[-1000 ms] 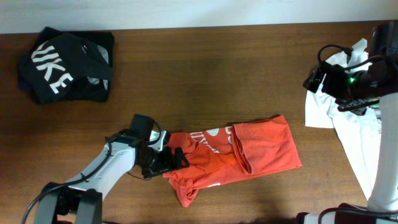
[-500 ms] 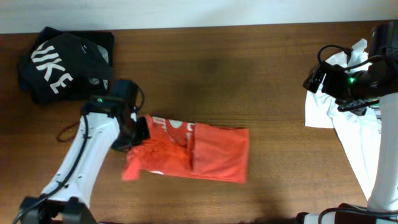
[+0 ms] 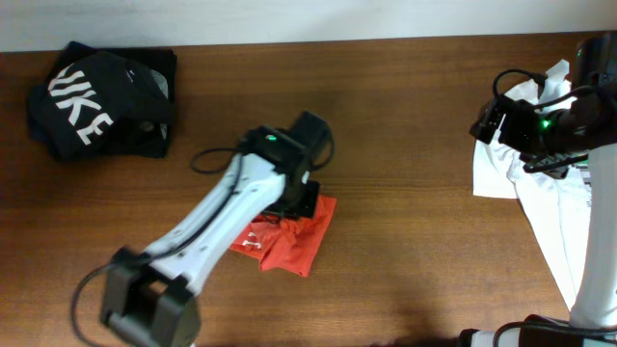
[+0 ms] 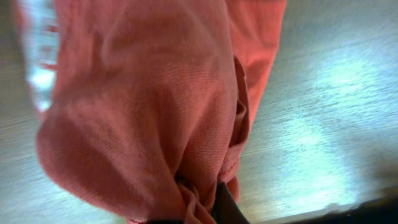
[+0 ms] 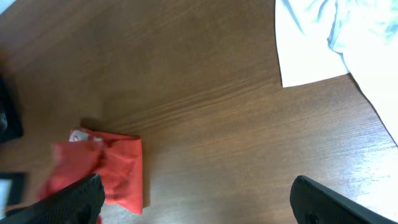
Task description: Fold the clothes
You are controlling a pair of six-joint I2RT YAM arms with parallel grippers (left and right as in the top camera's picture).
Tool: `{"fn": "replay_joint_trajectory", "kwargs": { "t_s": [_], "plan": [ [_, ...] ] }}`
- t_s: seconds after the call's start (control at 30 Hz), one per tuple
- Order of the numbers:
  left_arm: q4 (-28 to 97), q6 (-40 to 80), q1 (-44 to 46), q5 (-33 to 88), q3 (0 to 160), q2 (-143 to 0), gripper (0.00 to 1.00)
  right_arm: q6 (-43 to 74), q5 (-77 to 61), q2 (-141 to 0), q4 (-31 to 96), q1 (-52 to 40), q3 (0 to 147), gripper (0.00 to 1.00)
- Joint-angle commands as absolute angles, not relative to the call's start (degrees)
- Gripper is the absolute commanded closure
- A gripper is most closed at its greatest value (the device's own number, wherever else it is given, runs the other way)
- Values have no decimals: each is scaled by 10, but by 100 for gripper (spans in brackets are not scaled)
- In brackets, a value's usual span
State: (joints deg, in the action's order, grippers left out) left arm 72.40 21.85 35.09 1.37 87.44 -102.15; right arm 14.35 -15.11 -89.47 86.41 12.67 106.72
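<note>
The red-orange T-shirt point(image 3: 289, 239) lies bunched in a small heap at the table's middle, a bit of white lettering showing at its left. My left gripper point(image 3: 297, 204) is over its upper edge and shut on the cloth. In the left wrist view the red-orange T-shirt point(image 4: 143, 106) fills most of the frame, gathered into my left gripper point(image 4: 199, 211), with one dark finger point(image 4: 227, 205) showing. My right gripper point(image 5: 199, 199) hangs open over bare wood at the far right, holding nothing. It sees the red-orange T-shirt point(image 5: 118, 168) at lower left.
A black T-shirt point(image 3: 96, 101) with large white letters sits crumpled at the back left. A white T-shirt point(image 3: 545, 207) lies along the right edge, under my right arm point(image 3: 540, 125); the same white T-shirt point(image 5: 336, 37) shows in the right wrist view. The brown table point(image 3: 405, 116) shows between them.
My left gripper shut on the red-orange shirt's left end and carried it rightward over the rest, turning the long spread shirt into a small heap. The right arm has not moved.
</note>
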Motion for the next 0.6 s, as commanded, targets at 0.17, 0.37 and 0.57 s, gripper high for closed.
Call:
{"fn": "replay_joint_trajectory", "kwargs": {
  "t_s": [0.17,0.37,0.57],
  "plan": [
    [754,209,404,51,934,-1112,34,137,-152,-893,864,129,1074,1],
    [844,224,368,-24,1076,-1110,1,138,-152,-893,864,129,1074,1],
    [789,196,329,148,957,-1119,1,137,-152,-893,864,129,1074,1]
  ]
}}
